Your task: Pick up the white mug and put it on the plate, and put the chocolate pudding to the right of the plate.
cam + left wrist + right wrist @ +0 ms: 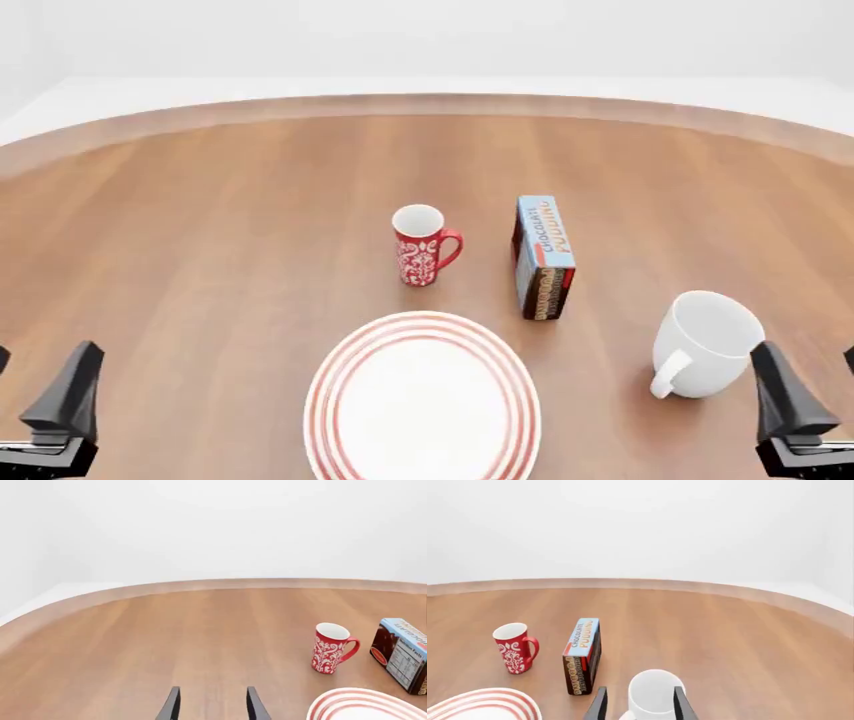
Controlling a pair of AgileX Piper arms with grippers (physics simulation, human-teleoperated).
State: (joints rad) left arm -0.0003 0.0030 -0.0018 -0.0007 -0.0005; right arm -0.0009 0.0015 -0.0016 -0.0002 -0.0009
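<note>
A bare simulated test scene rather than any real room: a smooth wood-grain counter point(200, 230) with a curved far edge sits against a blank, featureless white backdrop point(427, 35). Beyond the jaws, lighting is flat and surfaces look rendered.

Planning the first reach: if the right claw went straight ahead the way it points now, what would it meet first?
Most likely the white mug, which sits upright between the right claw fingers' line in its wrist view; depth is unclear.
</note>
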